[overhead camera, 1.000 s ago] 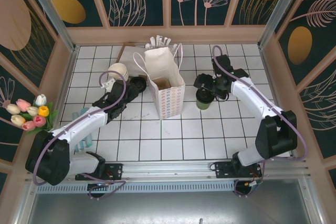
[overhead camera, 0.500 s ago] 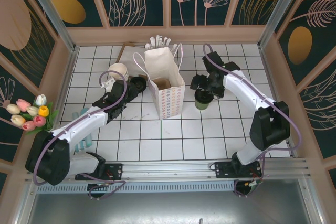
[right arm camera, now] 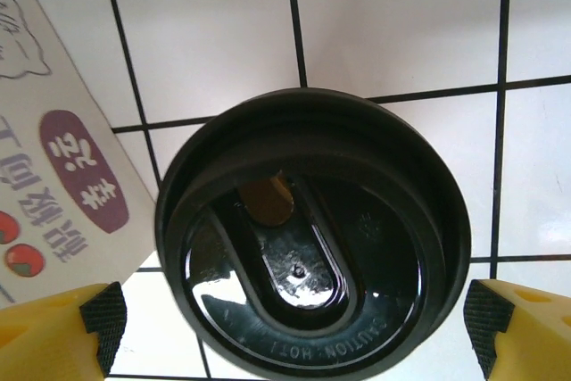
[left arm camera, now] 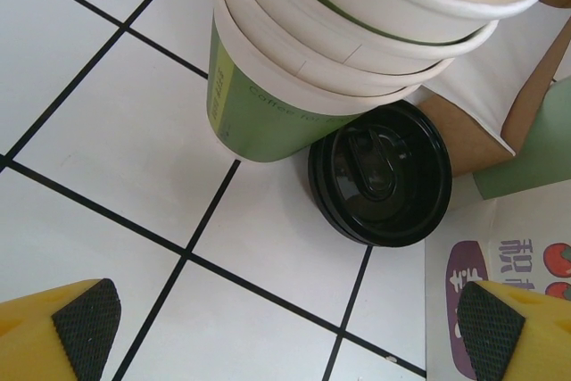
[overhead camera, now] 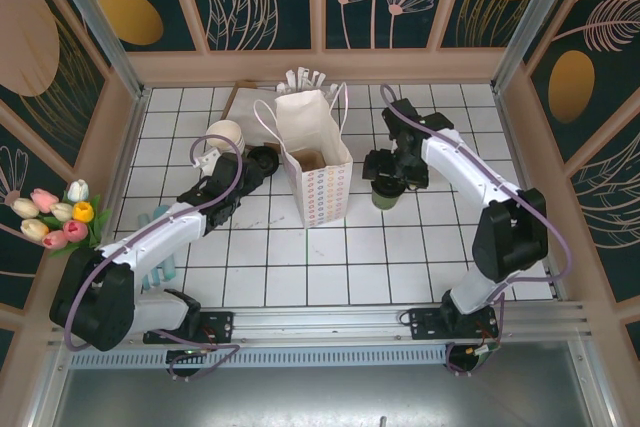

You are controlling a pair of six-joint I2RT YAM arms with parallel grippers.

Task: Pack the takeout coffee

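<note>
The takeout coffee (overhead camera: 384,197), a dark-green cup with a black lid (right arm camera: 312,238), stands upright on the white tiles just right of the paper bag (overhead camera: 318,169). My right gripper (overhead camera: 388,173) hangs directly above it, open. In the right wrist view the right gripper (right arm camera: 296,332) has one pad (right arm camera: 103,320) on each side of the lid, with a gap on both sides. My left gripper (overhead camera: 264,160) is open to the left of the bag. In the left wrist view the left gripper (left arm camera: 285,323) has bare tile between its pads, short of a stack of black lids (left arm camera: 384,171).
Stacked cream cups (left arm camera: 357,33) stand beside the lids, at the back left (overhead camera: 226,135). A holder of white wrapped straws (overhead camera: 305,79) is behind the bag. Tulips (overhead camera: 55,215) lie by the left wall. Teal items (overhead camera: 160,247) sit under the left arm.
The right gripper has shifted slightly toward the front, centring over the coffee cup. The left arm and the bag have not moved.
</note>
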